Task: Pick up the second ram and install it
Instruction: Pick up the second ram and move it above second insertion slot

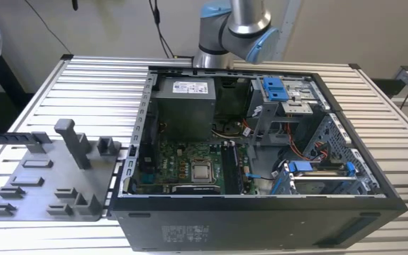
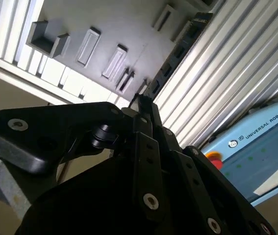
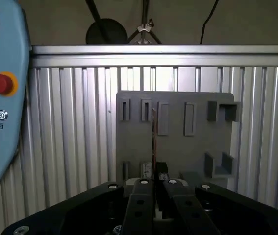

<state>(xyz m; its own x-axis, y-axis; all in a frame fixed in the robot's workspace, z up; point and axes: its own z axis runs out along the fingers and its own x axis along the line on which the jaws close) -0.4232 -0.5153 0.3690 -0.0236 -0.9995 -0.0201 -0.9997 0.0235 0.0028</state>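
Note:
In the first wrist view my gripper point(image 3: 156, 169) has its two dark fingers drawn close together on a thin stick seen edge-on, the second ram point(image 3: 153, 132). The stick reaches out from the fingertips over the grey fixture plate point(image 3: 178, 147). The second wrist view shows the same fingers meeting at the gripper point(image 2: 142, 100), above the plate point(image 2: 104, 29). In the exterior view the arm point(image 1: 236, 32) rises behind the open computer case point(image 1: 261, 212), with the green motherboard point(image 1: 189, 164) lying inside it.
The grey fixture plate point(image 1: 41, 186) with raised holders lies on the slatted table at the exterior view's left, beside the case. A pale-blue teach pendant point(image 3: 1, 98) with a red button lies on the slats near the plate. Blue drive brackets point(image 1: 275, 87) and cables crowd the case.

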